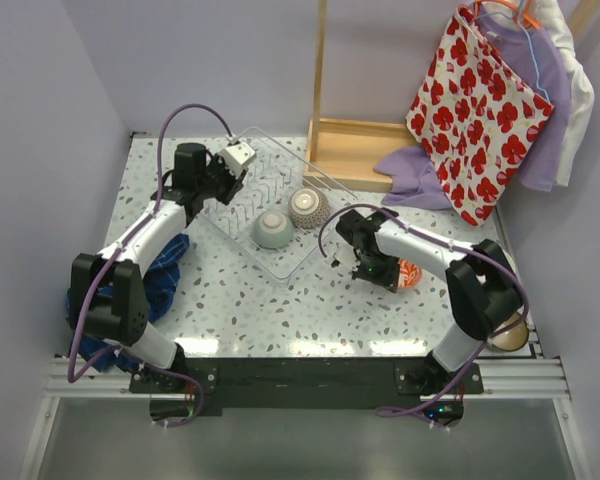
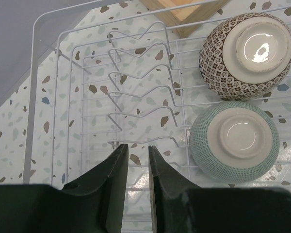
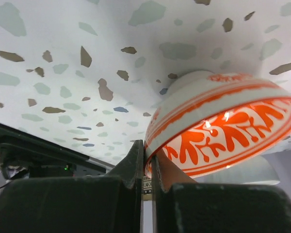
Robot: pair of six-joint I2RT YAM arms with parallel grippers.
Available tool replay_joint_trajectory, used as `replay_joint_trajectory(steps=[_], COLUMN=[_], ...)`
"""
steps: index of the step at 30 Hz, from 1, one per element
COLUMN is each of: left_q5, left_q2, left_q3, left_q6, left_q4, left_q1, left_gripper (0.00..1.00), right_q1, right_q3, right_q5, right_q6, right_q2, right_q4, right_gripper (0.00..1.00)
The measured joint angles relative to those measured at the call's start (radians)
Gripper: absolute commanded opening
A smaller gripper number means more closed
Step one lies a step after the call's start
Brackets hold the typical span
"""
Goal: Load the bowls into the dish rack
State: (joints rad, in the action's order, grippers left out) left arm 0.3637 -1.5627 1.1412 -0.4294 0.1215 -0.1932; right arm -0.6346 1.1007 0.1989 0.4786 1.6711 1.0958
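Note:
The clear dish rack [image 1: 242,205] lies mid-table. It holds the pale green bowl [image 1: 273,229] and the brown net-patterned bowl [image 1: 309,208], both upside down. They also show in the left wrist view, green [image 2: 235,141] and net-patterned [image 2: 247,48]. My left gripper [image 1: 230,172] hovers over the rack's empty prongs [image 2: 136,92], its jaws [image 2: 138,150] a narrow gap apart with nothing between them. My right gripper [image 1: 385,275] is shut on the rim of a red/orange patterned bowl [image 3: 223,131], right of the rack and low at the table [image 1: 410,273]. A brown glazed bowl [image 1: 510,335] sits at the right edge.
A shallow wooden box [image 1: 355,150] stands behind the rack, with purple cloth [image 1: 420,185] and a red-flowered bag [image 1: 475,110] at the back right. A blue cloth [image 1: 165,265] lies by the left arm. Walls close in on the left and at the back.

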Motion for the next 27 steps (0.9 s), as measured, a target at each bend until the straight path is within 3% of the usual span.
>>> replay_joint_trajectory(steps=[5,9,15,17,19,23,27], left_q5=[0.0,0.0,-0.001,-0.002,-0.005,-0.012,-0.027], left_q2=[-0.007,-0.007,0.0,0.014,0.035,0.085,0.138], left_q3=[0.018,0.02,0.02,0.02,0.018,0.007,-0.011], left_q6=[0.0,0.0,0.002,0.008,0.019,0.027,0.027], left_q4=[0.003,0.005,0.015,0.027,0.034,0.06,0.093], left_q1=[0.0,0.0,0.0,0.0,0.0,0.0,0.0], left_gripper=[0.28,0.27,0.25,0.2,0.0,0.0,0.0], right_q1=[0.002,0.012,0.086,0.106,0.111,0.106,0.104], right_q3=[0.177,0.469,0.85,0.869,0.854,0.803,0.731], right_q5=[-0.063,-0.14,-0.409,-0.528,-0.655,-0.897,-1.112], right_q6=[0.014,0.047,0.047,0.048,0.046,-0.011,-0.207], right_q2=[-0.031,-0.044,-0.007,-0.007,-0.002,0.041,0.131], right_q4=[0.109,0.186,0.185,0.143,0.094,-0.047,-0.303], right_gripper=[0.0,0.0,0.0,0.0,0.0,0.0,0.0])
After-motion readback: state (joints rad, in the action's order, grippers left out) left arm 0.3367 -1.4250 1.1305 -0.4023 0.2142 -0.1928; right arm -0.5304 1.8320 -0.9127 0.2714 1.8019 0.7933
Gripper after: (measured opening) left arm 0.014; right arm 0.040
